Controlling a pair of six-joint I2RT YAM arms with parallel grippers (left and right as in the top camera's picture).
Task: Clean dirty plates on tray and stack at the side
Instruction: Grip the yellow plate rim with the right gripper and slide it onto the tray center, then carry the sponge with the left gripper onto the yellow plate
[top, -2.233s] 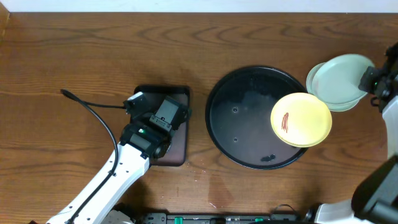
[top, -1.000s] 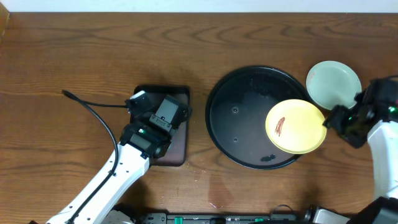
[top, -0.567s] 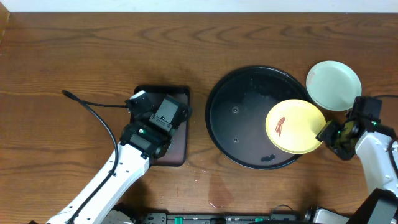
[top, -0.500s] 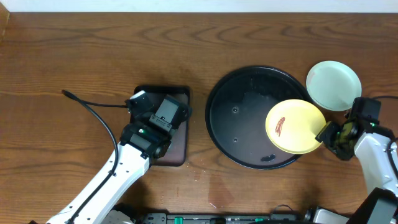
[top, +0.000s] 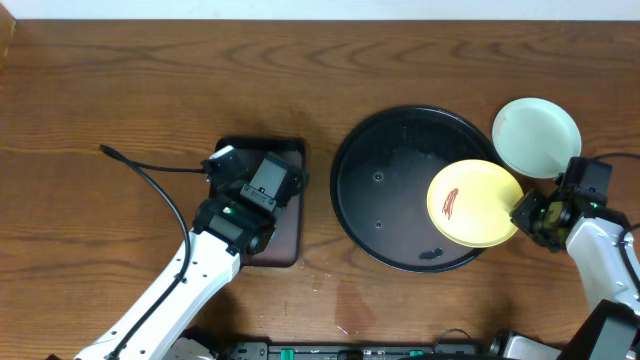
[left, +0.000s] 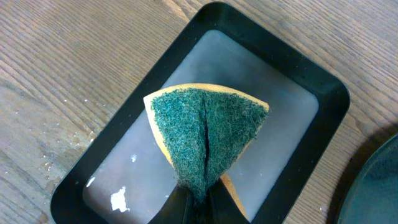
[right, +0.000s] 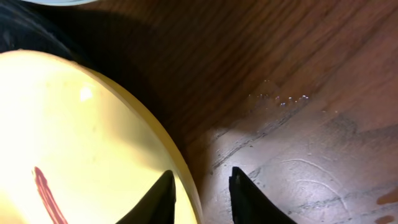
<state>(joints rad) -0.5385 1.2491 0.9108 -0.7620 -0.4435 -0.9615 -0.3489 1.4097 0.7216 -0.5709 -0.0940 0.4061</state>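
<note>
On the wooden table (top: 150, 80) I judge the pale-blue plate (top: 537, 137) beside the tray (top: 380, 200) done; the smeared yellow plate (top: 475, 203) overhangs the tray's right rim, right gripper (top: 528, 215) slightly parted around its edge, left gripper (left: 199, 202) pinching the sponge (left: 202, 134).

The yellow plate (top: 480, 215) bore a reddish-brown smear (top: 451, 202) made of short streaks. The pale plate (top: 537, 137) was a uniform light blue-green, and the round tray (top: 385, 180) was glossy black with faint grey reflections. The sponge (left: 202, 134) had a dark green scouring face and a yellow backing, the rectangular tray (left: 280, 143) had a black rim and a pale grey sheen on its floor, and the desk (top: 150, 80) was mid-brown with darker wood-grain lines.
</note>
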